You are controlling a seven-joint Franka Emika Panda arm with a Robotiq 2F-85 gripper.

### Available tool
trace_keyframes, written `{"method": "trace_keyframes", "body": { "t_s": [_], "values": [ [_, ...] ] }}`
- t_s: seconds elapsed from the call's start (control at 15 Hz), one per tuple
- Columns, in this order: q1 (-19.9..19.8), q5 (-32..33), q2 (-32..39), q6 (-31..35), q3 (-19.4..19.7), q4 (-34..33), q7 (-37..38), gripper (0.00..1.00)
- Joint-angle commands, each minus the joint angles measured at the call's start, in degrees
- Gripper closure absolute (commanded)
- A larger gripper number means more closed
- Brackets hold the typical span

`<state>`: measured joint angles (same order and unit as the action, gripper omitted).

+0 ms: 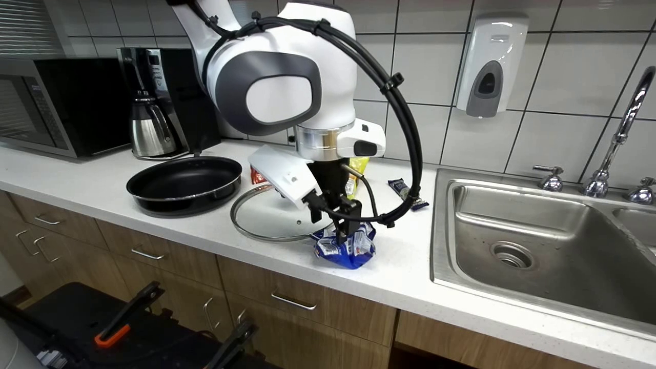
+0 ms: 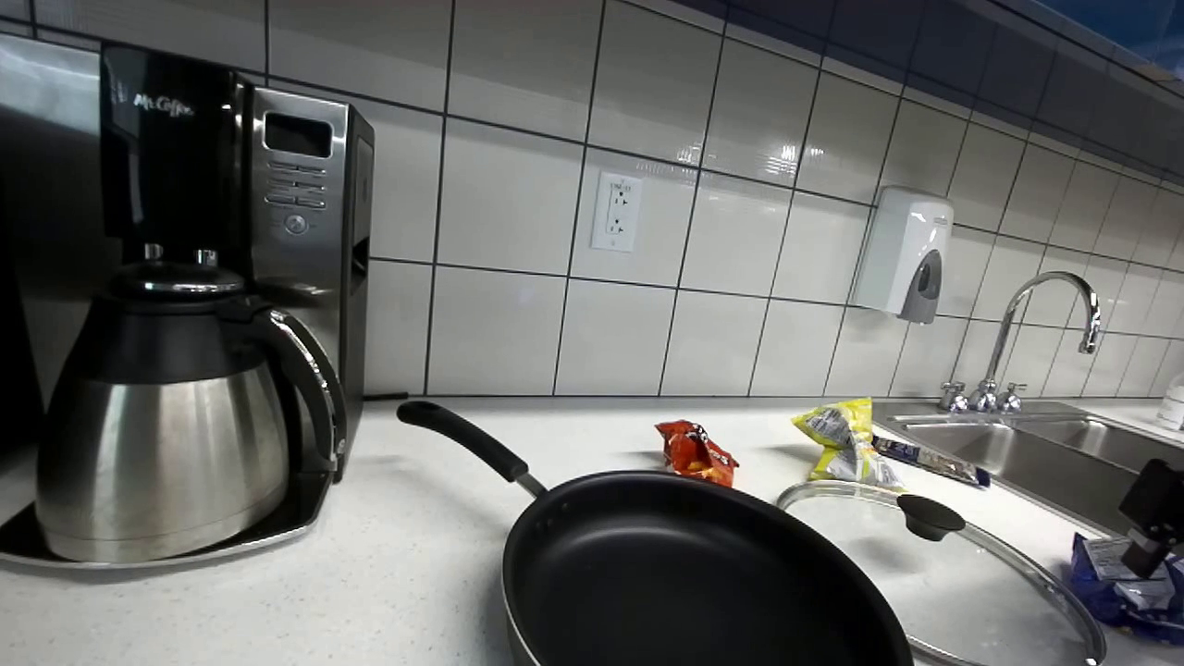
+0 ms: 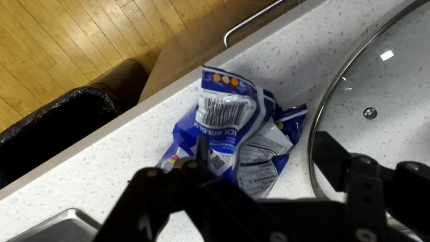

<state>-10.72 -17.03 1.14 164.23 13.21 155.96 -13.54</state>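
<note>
A crumpled blue snack bag (image 1: 353,251) lies on the white counter, close to its front edge; it also shows in the wrist view as a blue wrapper (image 3: 221,137) with a barcode. My gripper (image 3: 265,149) is open right over it, its fingers well apart. In the wrist view the left fingertip (image 3: 202,148) overlaps the bag, while the right fingertip (image 3: 331,158) stands past it, over the rim of the glass lid (image 3: 379,77). Whether either finger touches the bag I cannot tell. In an exterior view only part of the gripper appears, a dark finger (image 2: 1142,555) against the bag.
Beside the lid stands a black frying pan (image 1: 184,179). Behind are a red bag (image 2: 698,453), a yellow bag (image 2: 846,439) and a dark bar wrapper (image 1: 408,193). A steel sink (image 1: 441,246) borders the bag's other side. Below the counter edge is a lined bin (image 3: 75,92).
</note>
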Motion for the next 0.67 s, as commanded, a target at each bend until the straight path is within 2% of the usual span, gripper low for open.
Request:
{"method": "trace_keyframes", "body": {
  "t_s": [0.0,0.4,0.47,0.6],
  "values": [
    [0.38,-2.63,1.61,0.95,-0.62,-1.36,-2.58,0.51],
    [0.49,-1.41,1.70,1.87,-0.35,-0.90,-1.83,0.97],
    [0.50,-1.38,1.70,1.96,-0.35,-0.84,-1.79,1.00],
    [0.51,-0.86,1.71,2.13,-0.27,-0.72,-1.46,1.00]
  ]
}}
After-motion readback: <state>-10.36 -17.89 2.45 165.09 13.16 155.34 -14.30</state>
